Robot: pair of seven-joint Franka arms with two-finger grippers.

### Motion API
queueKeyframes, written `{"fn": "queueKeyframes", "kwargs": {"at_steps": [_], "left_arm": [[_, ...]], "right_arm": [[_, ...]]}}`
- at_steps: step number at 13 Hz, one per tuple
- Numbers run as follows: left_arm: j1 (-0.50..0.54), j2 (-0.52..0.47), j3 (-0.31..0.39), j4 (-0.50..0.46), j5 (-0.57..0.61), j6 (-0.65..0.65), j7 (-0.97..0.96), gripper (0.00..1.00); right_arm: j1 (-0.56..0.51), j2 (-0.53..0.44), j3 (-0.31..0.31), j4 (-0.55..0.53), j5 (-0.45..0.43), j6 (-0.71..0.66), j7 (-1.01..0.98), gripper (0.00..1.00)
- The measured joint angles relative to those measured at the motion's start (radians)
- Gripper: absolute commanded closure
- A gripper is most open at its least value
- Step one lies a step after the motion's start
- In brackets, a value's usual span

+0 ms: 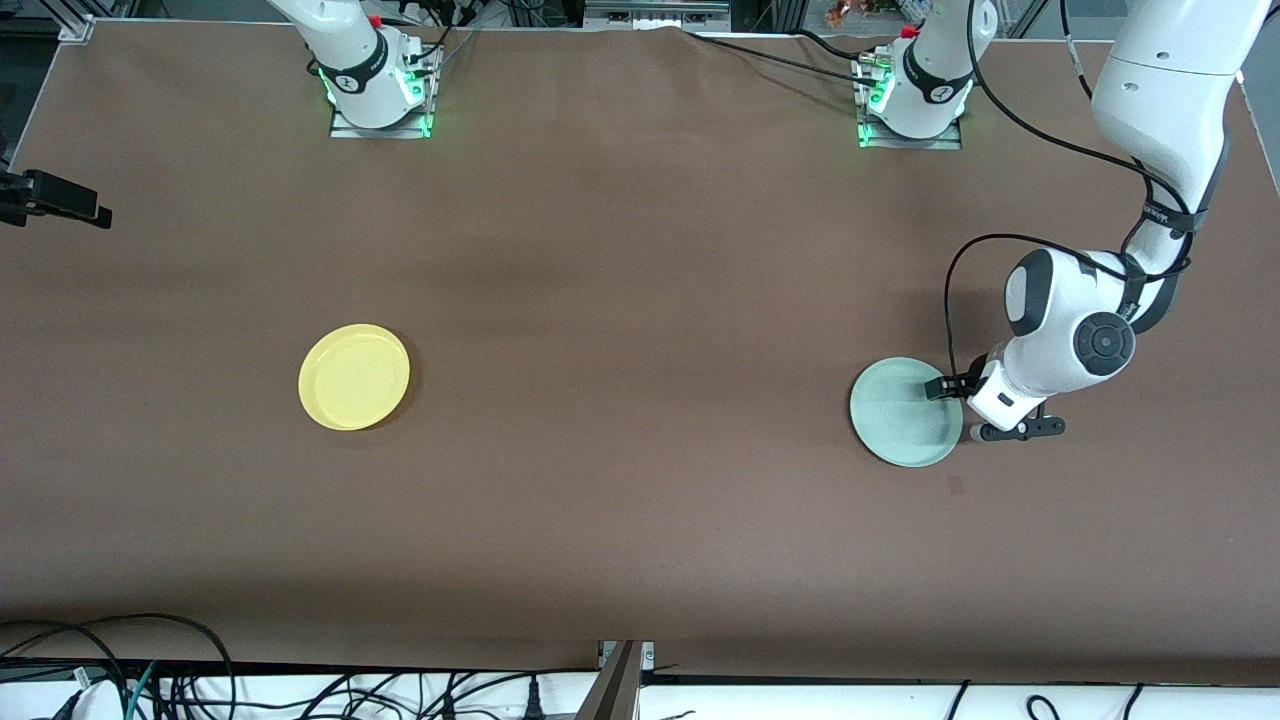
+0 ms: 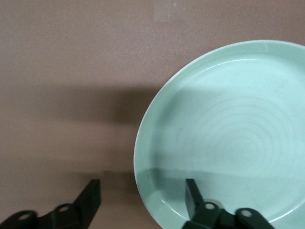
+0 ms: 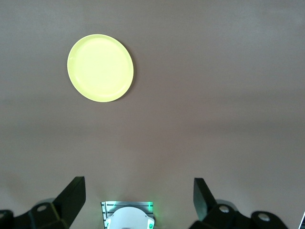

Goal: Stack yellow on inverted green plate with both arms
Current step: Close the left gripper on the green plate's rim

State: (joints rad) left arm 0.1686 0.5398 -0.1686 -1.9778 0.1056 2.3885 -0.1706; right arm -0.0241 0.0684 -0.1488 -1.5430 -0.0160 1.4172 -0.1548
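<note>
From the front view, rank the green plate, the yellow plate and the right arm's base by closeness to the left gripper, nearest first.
The left gripper, jaws open, straddles one plate's rim.
1. green plate: at the jaws, toward the left arm's end of the table.
2. yellow plate: toward the right arm's end.
3. right arm's base: at the table's top edge, slightly farther than the yellow plate.

Lighting: even, moderately bright, from overhead. Surface [image 1: 640, 300]: matte brown, no glare, faint darker band across the middle. Shadows: soft, short beside yellow [image 1: 354, 376]; broad dark patch beside the green plate [image 2: 228, 138] in the left wrist view. Focus: front view sharp; close jaws slightly soft in both wrist views.
</note>
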Motion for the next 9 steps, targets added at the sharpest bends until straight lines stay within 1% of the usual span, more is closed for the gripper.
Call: {"fn": "queueKeyframes", "kwargs": {"at_steps": [1,2,3,9], "left_arm": [[0.000,0.000,0.000,0.000,0.018,-0.001,0.000,0.64],[0.000,0.000,0.000,0.000,0.022,-0.001,0.000,0.71],[0.000,0.000,0.000,0.000,0.025,-0.002,0.000,0.74],[0.000,-0.003,0.000,0.002,0.030,-0.002,0.000,0.72]], "right_arm": [[0.000,0.000,0.000,0.000,0.000,0.000,0.000,0.00],[0.000,0.000,0.000,0.000,0.000,0.000,0.000,0.00],[0.000,0.000,0.000,0.000,0.000,0.000,0.000,0.00],[0.000,0.000,0.000,0.000,0.000,0.000,0.000,0.00]]}}
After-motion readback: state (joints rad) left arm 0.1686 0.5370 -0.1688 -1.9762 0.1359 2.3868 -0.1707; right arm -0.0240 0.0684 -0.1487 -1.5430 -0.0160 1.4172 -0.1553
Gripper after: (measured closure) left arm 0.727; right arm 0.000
